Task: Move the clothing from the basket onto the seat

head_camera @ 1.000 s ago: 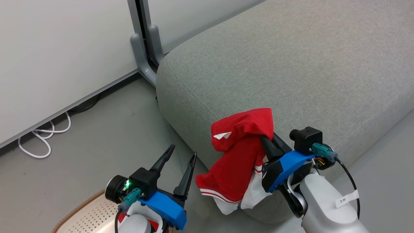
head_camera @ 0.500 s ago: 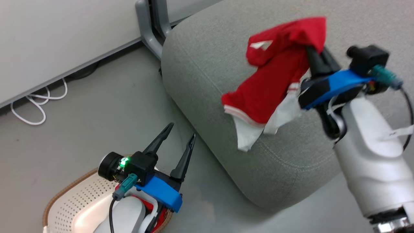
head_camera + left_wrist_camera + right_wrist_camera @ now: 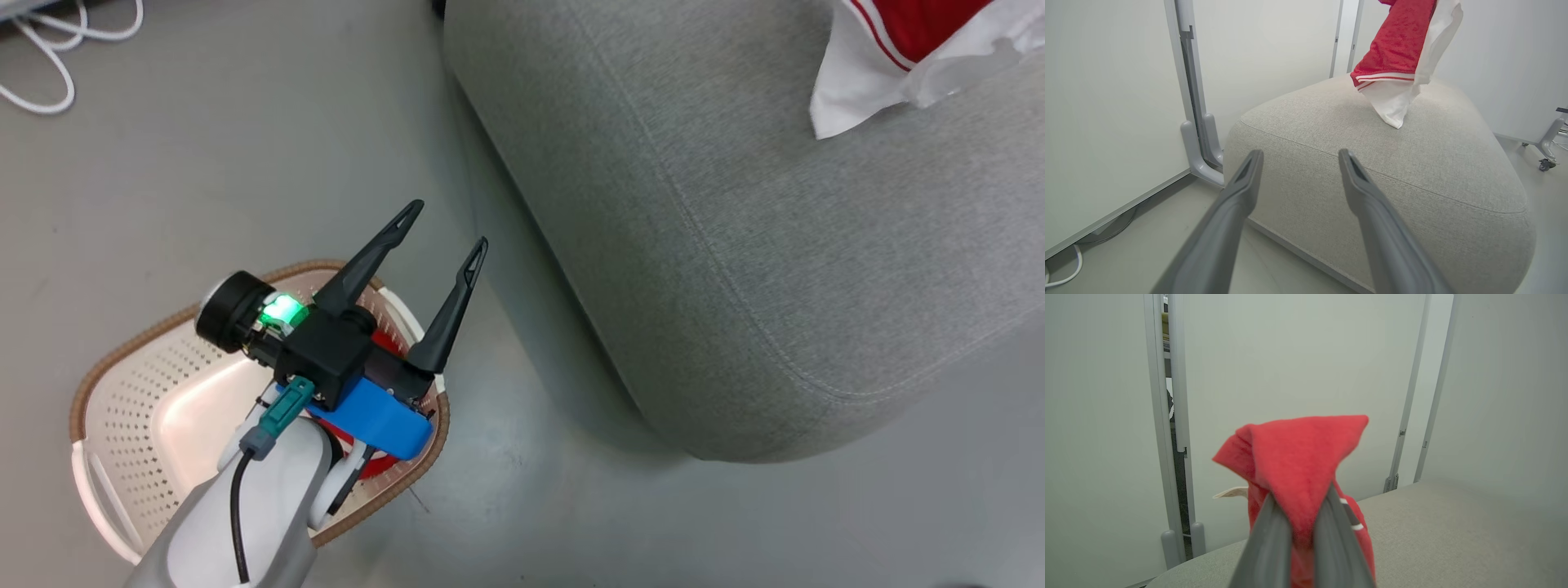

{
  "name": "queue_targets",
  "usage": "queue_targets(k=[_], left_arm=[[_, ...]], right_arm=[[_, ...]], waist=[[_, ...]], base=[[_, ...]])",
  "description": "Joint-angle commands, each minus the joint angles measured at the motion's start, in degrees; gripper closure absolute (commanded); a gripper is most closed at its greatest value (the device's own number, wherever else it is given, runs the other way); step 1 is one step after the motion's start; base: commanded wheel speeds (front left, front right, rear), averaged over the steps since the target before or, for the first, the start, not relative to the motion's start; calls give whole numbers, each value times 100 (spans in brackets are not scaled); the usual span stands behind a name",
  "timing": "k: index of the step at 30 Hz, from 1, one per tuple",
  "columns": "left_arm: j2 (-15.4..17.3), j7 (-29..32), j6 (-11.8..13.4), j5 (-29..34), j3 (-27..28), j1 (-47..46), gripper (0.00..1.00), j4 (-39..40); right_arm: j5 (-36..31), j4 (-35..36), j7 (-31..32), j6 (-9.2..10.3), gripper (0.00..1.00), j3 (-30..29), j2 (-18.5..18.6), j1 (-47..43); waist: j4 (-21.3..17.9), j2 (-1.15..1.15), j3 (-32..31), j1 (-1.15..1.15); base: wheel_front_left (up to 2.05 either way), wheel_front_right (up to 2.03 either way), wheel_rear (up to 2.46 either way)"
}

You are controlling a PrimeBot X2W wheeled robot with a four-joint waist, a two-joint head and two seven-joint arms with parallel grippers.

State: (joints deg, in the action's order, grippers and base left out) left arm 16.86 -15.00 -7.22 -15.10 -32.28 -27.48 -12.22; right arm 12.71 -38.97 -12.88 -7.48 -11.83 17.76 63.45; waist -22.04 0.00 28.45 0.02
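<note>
1. Clothing (image 3: 1396, 45) hangs in the air, pinched at its top by the right gripper (image 3: 1299, 498), whose two fingers are pressed together on a fold of the red fabric.
2. It hangs directly above the seat (image 3: 735, 245). In the left wrist view its white lower hem is either brushing the cushion top or just clear of it; I cannot tell which.
3. The garment's long axis runs straight down from the grip, so I judge the coming move to be a lowering and a release, with no sideways carry needed.
4. The left gripper (image 3: 449, 222) hovers with its fingers spread wide and nothing between them, over the basket (image 3: 122, 392) on the floor beside the seat.
5. A scrap of red (image 3: 380, 464) shows in the basket under that arm, so the left arm is the nearer one for it.
</note>
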Motion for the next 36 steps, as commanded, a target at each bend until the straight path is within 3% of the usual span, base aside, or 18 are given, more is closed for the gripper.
queue_targets(k=[1,11,18,23,25,26,27,36], left_arm=[[48,-27,-27,35,40,-106,0,56],[264,-28,42,210,99,-258,0,502],[213,-27,37,196,83,-323,0,480],[182,-28,32,172,95,-275,0,435],[168,-27,29,162,97,-247,0,415],[164,-27,28,161,103,-230,0,404],[160,-27,28,159,111,-208,0,392],[71,-27,20,131,120,-112,0,283]], right_arm=[[-44,-46,-23,-2,100,-23,-52,22],[-526,-963,-182,-2,100,-708,-287,-328],[-1013,-1449,-235,-2,100,-1205,-252,-386],[-1185,-1401,-238,-2,100,-1481,-303,-439],[-1261,-1382,-239,-2,61,-1536,-312,-474],[-1288,-1357,-239,-2,27,-1543,-333,-480],[-1301,-1359,-239,-2,0,-1529,-372,-491],[-1357,-1335,-240,-2,0,-1503,-536,-629]], waist=[[242,0,472,-2],[431,0,1175,-2],[566,0,1207,-2],[592,0,1133,-2],[594,0,1083,-2],[586,0,1055,-2],[573,0,1022,-2],[509,0,765,-2]], base=[[0,0,0],[0,0,0],[0,0,0],[0,0,0],[0,0,0],[0,0,0],[0,0,0],[0,0,0]])
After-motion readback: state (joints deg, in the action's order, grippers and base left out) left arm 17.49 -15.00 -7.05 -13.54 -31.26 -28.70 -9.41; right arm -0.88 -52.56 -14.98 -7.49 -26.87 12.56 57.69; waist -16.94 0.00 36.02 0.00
